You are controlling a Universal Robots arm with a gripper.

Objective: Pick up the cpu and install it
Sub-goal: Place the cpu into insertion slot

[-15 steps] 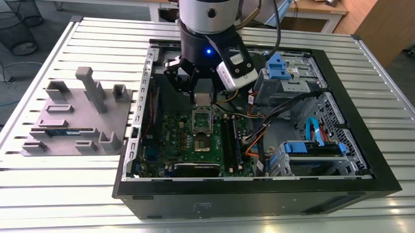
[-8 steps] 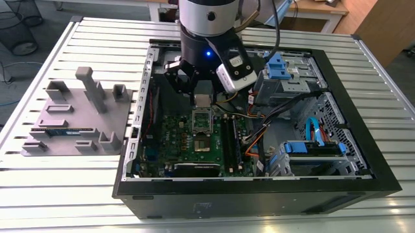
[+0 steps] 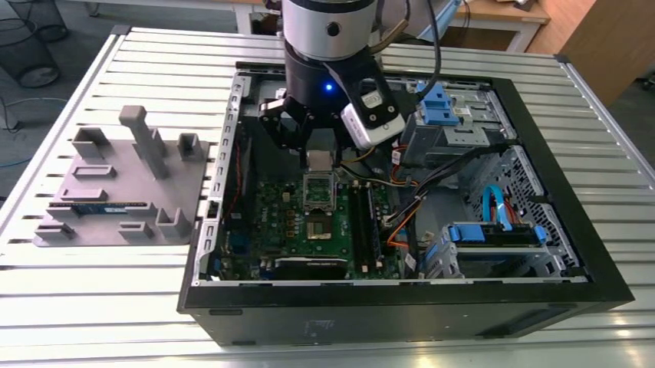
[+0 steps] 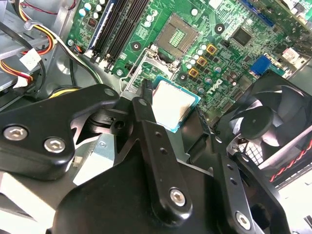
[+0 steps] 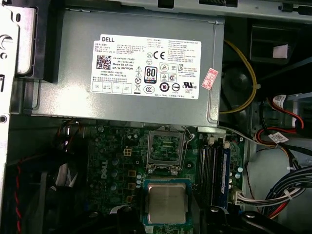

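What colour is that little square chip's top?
Silver-grey, with a blue-green rim around the cpu; clearest in the first wrist view.

Silver arm (image 3: 325,27), black screw-studded gripper (image 3: 319,156)

cpu (image 4: 174,104) edges partly hidden behind end effector (image 4: 174,101); fan (image 4: 259,123) cut off by picture edge.

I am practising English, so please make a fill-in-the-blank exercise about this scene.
The gripper is shut on the ____.
No chip sits in the socket: it is ____.
The tray lies to the exterior view's ____ of the case.
Missing: cpu; empty; left.
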